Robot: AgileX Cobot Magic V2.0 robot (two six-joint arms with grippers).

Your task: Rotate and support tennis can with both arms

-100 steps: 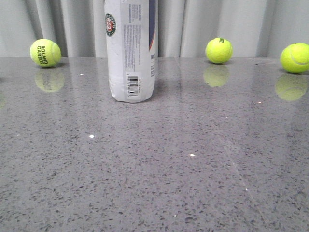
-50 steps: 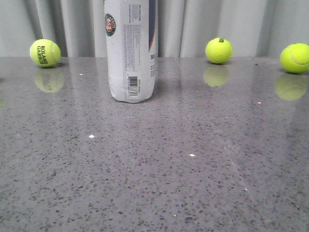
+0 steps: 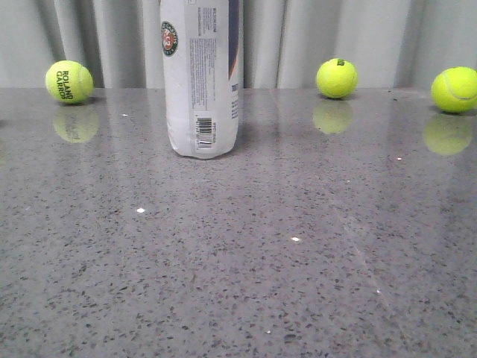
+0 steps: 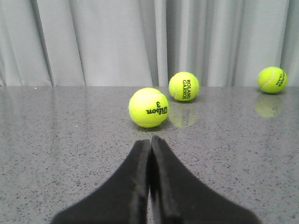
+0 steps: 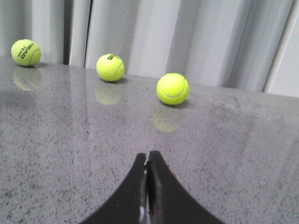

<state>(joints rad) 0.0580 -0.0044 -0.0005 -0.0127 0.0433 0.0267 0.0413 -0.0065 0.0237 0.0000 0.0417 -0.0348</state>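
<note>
White translucent plastic tennis can (image 3: 203,78) is standing upright on the grey speckled stone bench (image 3: 298,253), left of centre, yellow tennis balls (image 3: 337,78) behind. Left black wedge-shaped gripper (image 4: 150,144) is pressing together; right black gripper (image 5: 148,158) likewise, both holding nothing.

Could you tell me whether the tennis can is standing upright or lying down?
Upright: the tennis can stands on its end on the table, sides vertical.
</note>
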